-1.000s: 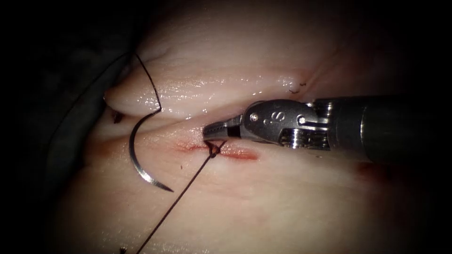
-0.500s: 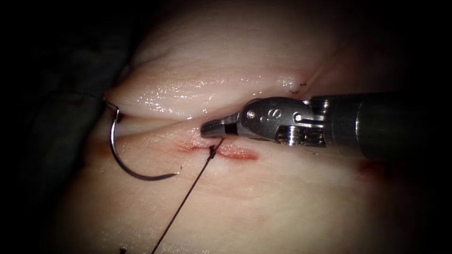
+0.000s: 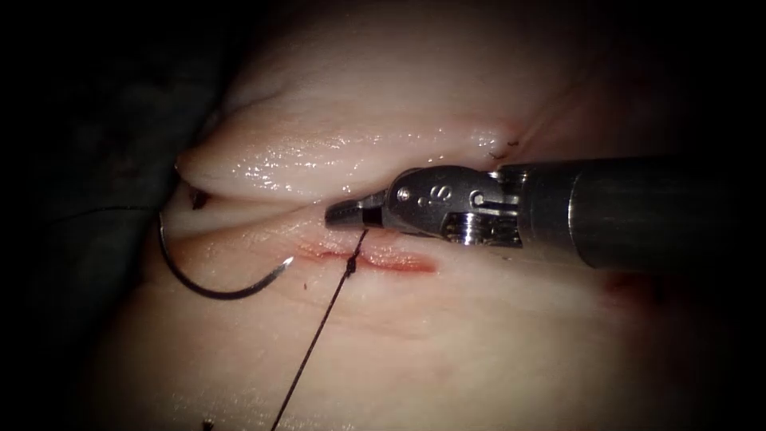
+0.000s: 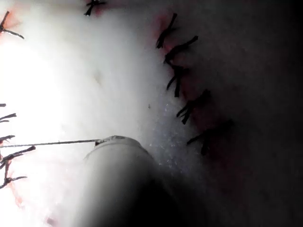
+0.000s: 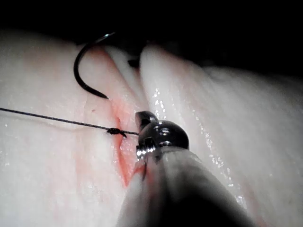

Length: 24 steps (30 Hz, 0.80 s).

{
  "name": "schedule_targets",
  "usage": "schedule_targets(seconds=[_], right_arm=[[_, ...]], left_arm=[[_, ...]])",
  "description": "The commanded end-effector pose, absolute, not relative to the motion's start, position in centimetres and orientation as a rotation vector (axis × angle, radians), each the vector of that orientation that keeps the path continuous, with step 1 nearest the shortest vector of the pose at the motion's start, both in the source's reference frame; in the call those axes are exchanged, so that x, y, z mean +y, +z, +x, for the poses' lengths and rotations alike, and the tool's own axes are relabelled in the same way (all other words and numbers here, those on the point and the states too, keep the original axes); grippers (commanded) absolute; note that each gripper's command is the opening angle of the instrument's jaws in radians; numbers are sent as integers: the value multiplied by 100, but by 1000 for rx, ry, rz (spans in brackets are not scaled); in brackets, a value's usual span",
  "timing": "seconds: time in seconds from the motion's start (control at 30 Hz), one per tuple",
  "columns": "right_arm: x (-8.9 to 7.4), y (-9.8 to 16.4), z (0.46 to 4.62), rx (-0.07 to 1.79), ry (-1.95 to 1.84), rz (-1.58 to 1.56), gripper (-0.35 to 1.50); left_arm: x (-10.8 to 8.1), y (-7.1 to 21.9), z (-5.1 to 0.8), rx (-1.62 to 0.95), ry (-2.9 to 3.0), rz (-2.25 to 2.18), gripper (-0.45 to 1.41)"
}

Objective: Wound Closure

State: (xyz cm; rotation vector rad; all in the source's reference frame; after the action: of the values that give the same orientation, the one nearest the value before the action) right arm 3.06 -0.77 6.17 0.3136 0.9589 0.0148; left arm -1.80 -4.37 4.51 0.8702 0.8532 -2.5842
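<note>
Knot (image 3: 349,266) tightening, by my judgement: your right tool (image 3: 345,214), centre frame, has its jaws clamped on the thread (image 3: 315,343) above the cut (image 3: 375,259). Needle (image 3: 209,283) lies free, lower left, on the tissue (image 3: 479,343). Next calls for steady tension.

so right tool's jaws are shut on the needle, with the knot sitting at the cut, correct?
Not the needle. In the endoscope view the right tool grips the thread just above the knot at the cut. The needle lies free on the tissue, left of the knot.
</note>
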Motion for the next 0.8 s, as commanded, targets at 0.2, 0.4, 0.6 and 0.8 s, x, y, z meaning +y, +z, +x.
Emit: schedule_targets(seconds=[0.2,0.4,0.6,0.8], right_arm=[[-73,619,307,966,33,284,-35],[-76,616,308,983,44,276,-35],[-83,606,306,1082,86,249,41],[-85,587,294,1179,226,235,123]], left_arm=[[-447,456,-189,883,-2559,869,-45],[-428,449,-196,786,-2595,893,-45],[-368,422,-204,534,-2709,1062,-45],[-303,394,-219,290,-2745,1179,-45]])
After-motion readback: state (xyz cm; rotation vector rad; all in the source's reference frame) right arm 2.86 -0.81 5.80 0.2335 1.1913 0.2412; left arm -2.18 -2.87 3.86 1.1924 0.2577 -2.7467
